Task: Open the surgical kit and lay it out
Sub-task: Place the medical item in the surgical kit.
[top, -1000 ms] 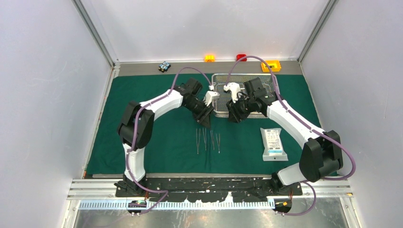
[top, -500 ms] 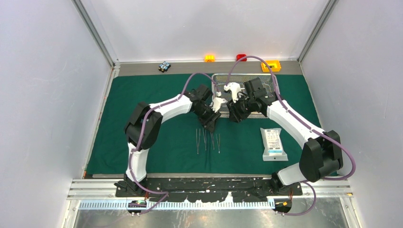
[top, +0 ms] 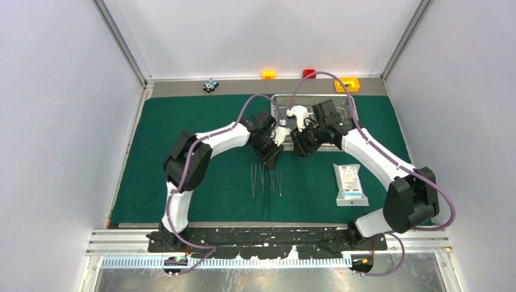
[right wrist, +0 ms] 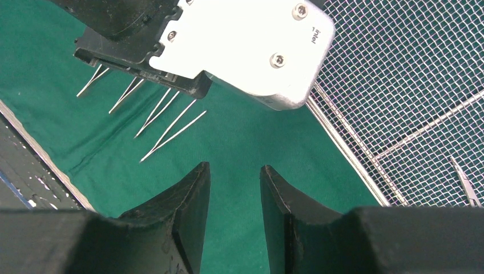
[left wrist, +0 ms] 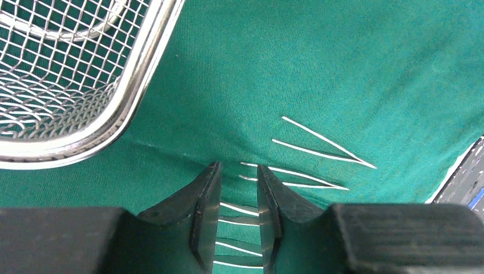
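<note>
The dark green drape (top: pixel 164 115) lies spread flat. The steel wire-mesh tray (top: pixel 281 103) stands at its far middle, partly hidden under both wrists. Several slim silver tweezers (top: pixel 266 180) lie side by side in front of it, and the flat white pouch (top: pixel 350 184) lies to the right. My left gripper (top: pixel 272 159) (left wrist: pixel 237 167) hovers open, with a narrow gap, over the tweezers' (left wrist: pixel 319 148) far ends, just off the tray rim (left wrist: pixel 142 85); nothing is held. My right gripper (top: pixel 300 149) (right wrist: pixel 234 167) is open above bare cloth (right wrist: pixel 245 131) beside the tray (right wrist: pixel 399 85), where a forceps tip (right wrist: pixel 465 182) shows.
Beyond the drape's far edge sit a yellow box (top: pixel 347 84), an orange block (top: pixel 268 74), a red block (top: pixel 309 73) and a small dark-blue item (top: pixel 210 85). The left wrist's white camera housing (right wrist: pixel 245 45) hangs close in front of my right gripper. Walls close in both sides.
My left arm has swung right and slightly nearer, ending beside the tray's front left corner, and its jaws have narrowed. The right arm has stayed put.
</note>
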`<state>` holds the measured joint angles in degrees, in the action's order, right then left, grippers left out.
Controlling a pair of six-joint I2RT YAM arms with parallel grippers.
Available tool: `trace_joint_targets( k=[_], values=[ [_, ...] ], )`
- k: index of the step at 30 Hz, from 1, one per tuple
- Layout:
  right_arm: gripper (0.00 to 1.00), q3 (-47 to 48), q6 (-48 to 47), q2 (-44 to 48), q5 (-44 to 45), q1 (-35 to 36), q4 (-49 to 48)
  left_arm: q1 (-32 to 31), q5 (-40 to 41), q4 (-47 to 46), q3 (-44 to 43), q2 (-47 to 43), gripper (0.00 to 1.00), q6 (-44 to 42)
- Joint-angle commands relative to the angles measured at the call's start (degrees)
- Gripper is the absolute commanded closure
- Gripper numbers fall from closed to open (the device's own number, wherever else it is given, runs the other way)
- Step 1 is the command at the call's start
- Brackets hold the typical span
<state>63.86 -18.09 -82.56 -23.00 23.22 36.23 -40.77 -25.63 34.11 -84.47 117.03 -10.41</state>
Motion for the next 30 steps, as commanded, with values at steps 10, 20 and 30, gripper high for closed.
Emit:
trace_joint_targets(
  k=[10, 20, 30],
  values=[
    [0.58, -0.2, -0.6, 0.4, -0.1, -0.2, -1.7, -0.7, -2.0, 1.1, -2.6, 0.7, 0.76, -0.9],
    [0.58, -0.3, -0.7, 0.2, 0.0, -0.2, -1.6, -0.7, -3.3, 1.4, -2.5, 0.5, 0.9, -1.8],
    [0.58, -0.4, -0.7, 0.3, 0.1, -0.1, -1.6, -0.7, -5.9, 2.4, -3.0, 1.2, 0.99, -4.9]
  ],
)
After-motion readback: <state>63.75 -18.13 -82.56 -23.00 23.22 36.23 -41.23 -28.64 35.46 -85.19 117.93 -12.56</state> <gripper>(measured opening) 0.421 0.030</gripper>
